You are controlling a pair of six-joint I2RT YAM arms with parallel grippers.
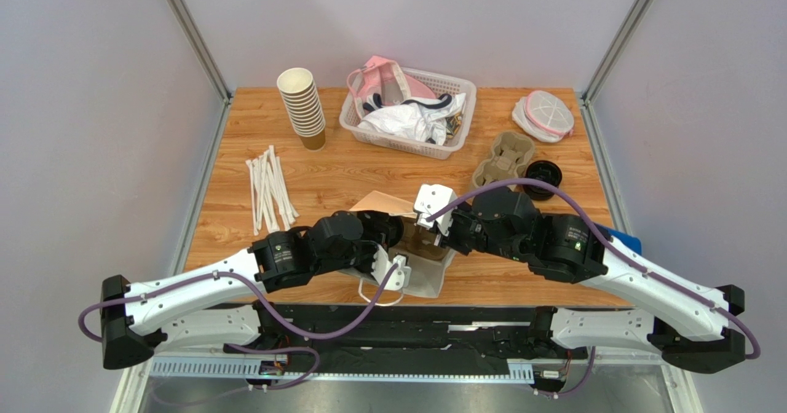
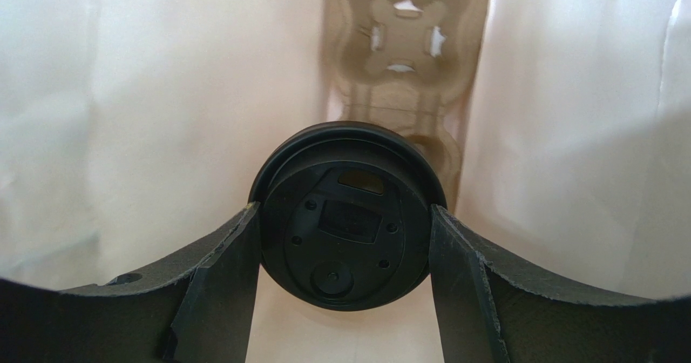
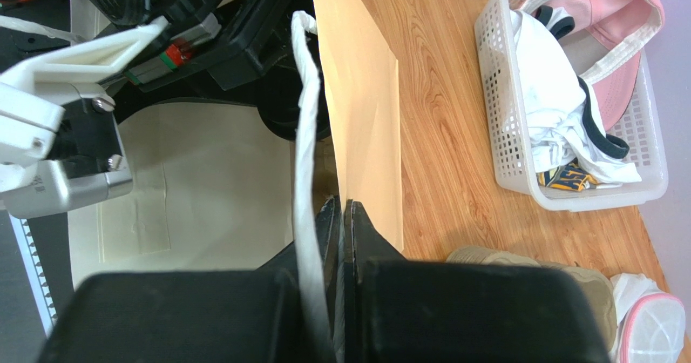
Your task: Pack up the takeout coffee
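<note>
The takeout coffee shows in the left wrist view as a round black lid (image 2: 345, 217); its brown cup is hidden beneath the lid. My left gripper (image 2: 345, 258) is shut on it, one finger against each side of the lid, down inside the white paper bag (image 2: 122, 120). A brown cardboard cup carrier (image 2: 403, 55) lies at the bag's bottom beyond the lid. In the top view the bag (image 1: 427, 275) stands at the table's near middle with my left gripper (image 1: 397, 240) reaching into it. My right gripper (image 3: 342, 217) is shut on the bag's wall (image 3: 365, 112), beside its white handle (image 3: 306, 136).
A stack of lidless paper cups (image 1: 302, 107) and white straws (image 1: 268, 192) are at the left. A white basket (image 1: 462, 132) of cloth is at the back. A second cardboard carrier (image 1: 503, 159), a loose black lid (image 1: 543, 175) and a pink-rimmed round container (image 1: 543, 116) are at the right.
</note>
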